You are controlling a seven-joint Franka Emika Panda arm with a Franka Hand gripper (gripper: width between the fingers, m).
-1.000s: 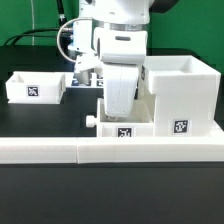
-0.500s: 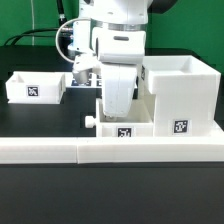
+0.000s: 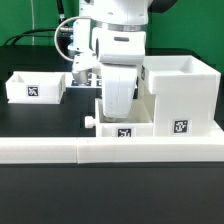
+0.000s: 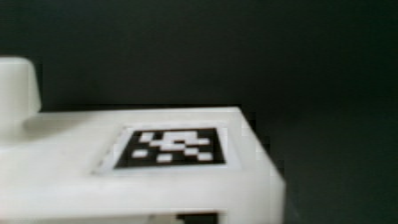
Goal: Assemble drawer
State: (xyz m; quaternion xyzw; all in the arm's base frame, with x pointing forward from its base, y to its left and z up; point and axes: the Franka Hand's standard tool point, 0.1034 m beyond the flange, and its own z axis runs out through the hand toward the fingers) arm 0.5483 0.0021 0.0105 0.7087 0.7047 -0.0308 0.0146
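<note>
A small white drawer box point(image 3: 125, 128) with a marker tag on its front and a round knob point(image 3: 90, 121) on its side stands against the front rail, beside the large white drawer case point(image 3: 182, 92) on the exterior view's right. My gripper point(image 3: 118, 112) reaches straight down into or onto this box; its fingertips are hidden behind the hand and the box wall. A second small drawer box point(image 3: 35, 88) sits at the exterior view's left. The lower left of the wrist view is filled by a blurred white tagged face point(image 4: 175, 148) very close to the camera; no fingers show there.
A long white rail point(image 3: 100, 150) runs across the front of the black table. Cables hang behind the arm. A white block point(image 4: 18, 85) shows at the edge of the wrist view.
</note>
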